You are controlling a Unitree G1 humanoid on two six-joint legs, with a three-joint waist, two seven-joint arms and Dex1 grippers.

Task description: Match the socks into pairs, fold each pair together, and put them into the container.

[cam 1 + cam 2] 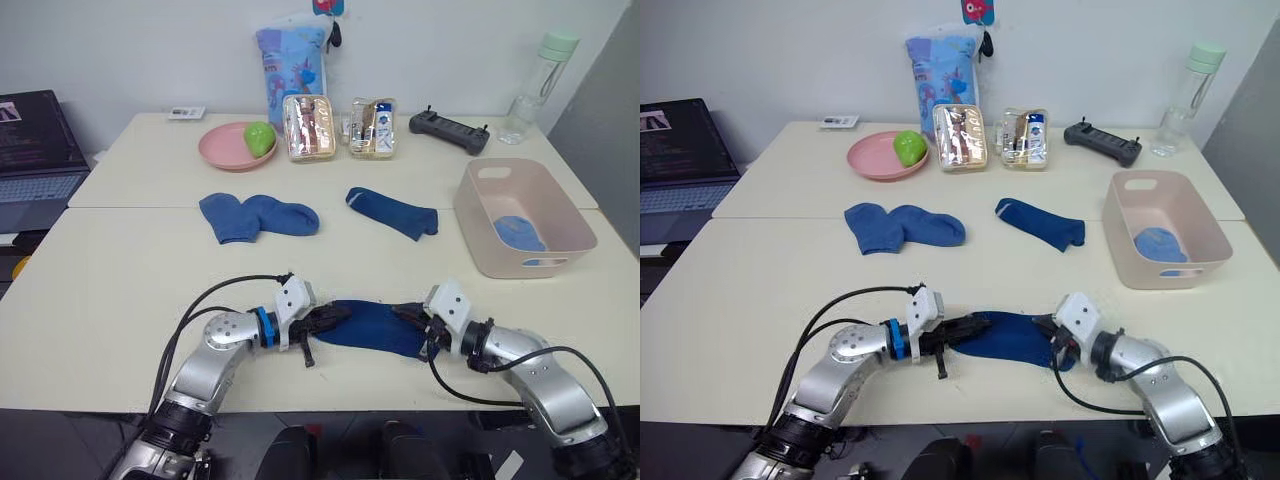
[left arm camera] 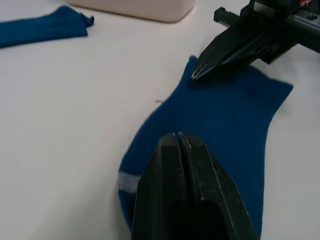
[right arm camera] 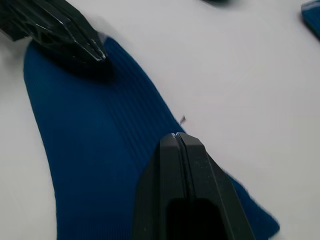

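Both hands pinch one dark blue ribbed knit sock [image 1: 375, 326] flat on the cream counter [image 1: 120, 290].
Left hand [image 1: 335, 318] and right hand [image 1: 408, 316] are closed on its opposite ends; it is light, limp, best held at edges. Wrist views show ribs; head views show the pink-beige plastic tub [image 1: 480, 235].

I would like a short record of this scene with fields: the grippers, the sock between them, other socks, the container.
left gripper: shut, tip on one end of the dark blue sock
right gripper: shut, tip on the sock's other end
sock state: lying flat on the table
other socks: medium blue socks and a dark blue sock mid-table
container: at the robot's right, a light blue sock inside
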